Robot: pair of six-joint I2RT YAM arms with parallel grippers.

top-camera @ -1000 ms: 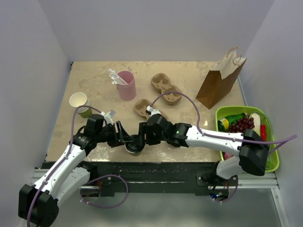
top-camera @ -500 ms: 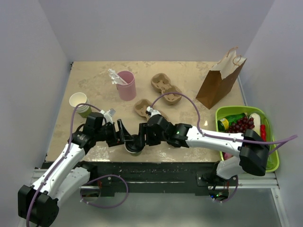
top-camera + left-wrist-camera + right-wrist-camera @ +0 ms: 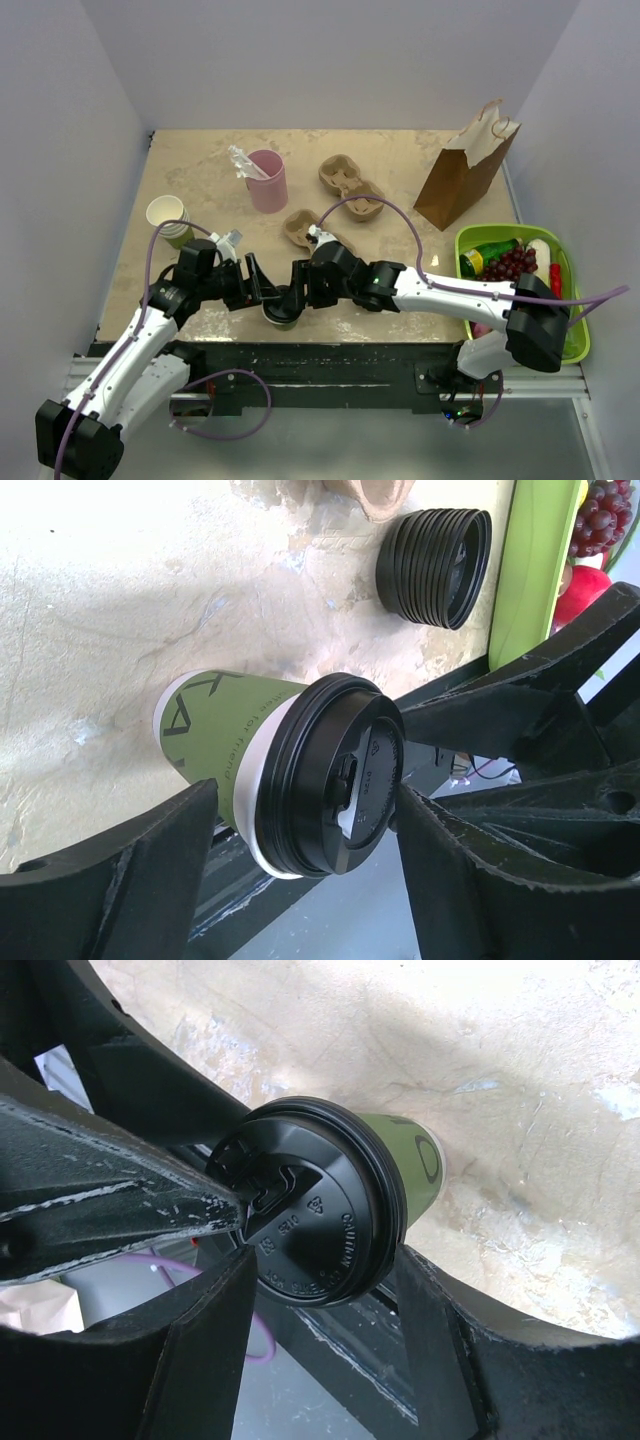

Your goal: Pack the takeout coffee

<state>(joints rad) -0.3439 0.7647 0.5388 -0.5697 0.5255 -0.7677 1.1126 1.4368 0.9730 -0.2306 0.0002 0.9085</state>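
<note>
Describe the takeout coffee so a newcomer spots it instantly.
Look at the middle of the table's near edge, where the left pincer and right pincer meet. The takeout coffee is between them: a small olive-green paper cup, the only one wearing a black lid.

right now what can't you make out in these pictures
- Top view: olive-green paper cup with black plastic lid, mostly hidden by the left tool and right tool.
- Top view: inside of the brown paper bag, hidden by its own walls.
- Left wrist view: red grapes, cut off by the frame edge.
- Left wrist view: whether the left tool's fingers touch the cup, too close.
</note>
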